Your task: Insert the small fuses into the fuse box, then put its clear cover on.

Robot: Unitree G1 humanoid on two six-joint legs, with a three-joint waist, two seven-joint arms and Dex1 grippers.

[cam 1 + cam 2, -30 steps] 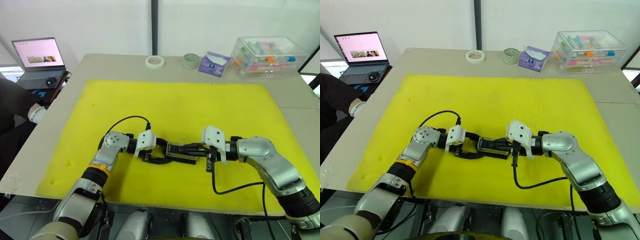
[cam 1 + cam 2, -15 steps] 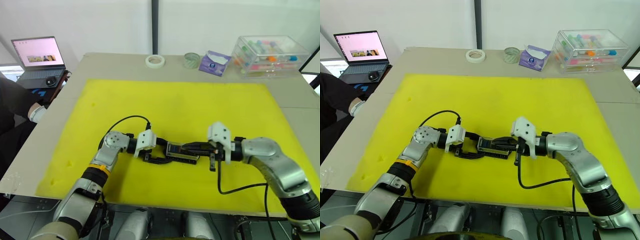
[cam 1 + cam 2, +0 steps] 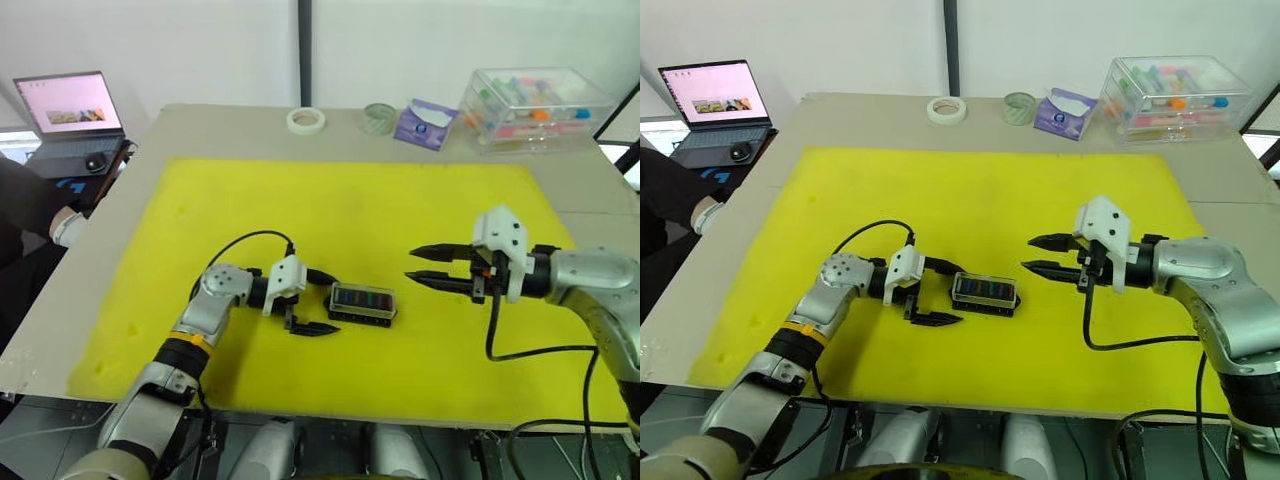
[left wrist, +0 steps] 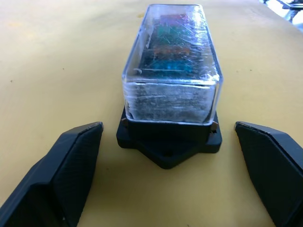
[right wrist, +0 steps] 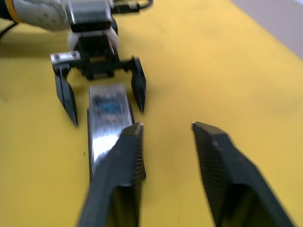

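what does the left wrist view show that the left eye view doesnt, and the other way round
Left wrist view alone: the ribbed end face of the clear cover seated on the fuse box, with the small fuses blurred inside. Left eye view alone: the right pincer open and apart from the box, plus the tape roll, storage case and laptop. Both: the open left pincer flanking the box on the yellow mat.

Bare yellow mat [image 3: 420, 330] lies between my right tool [image 3: 422, 268] and the fuse box [image 3: 362, 303]; my left tool [image 3: 318, 301] straddles its near end, fingers apart.
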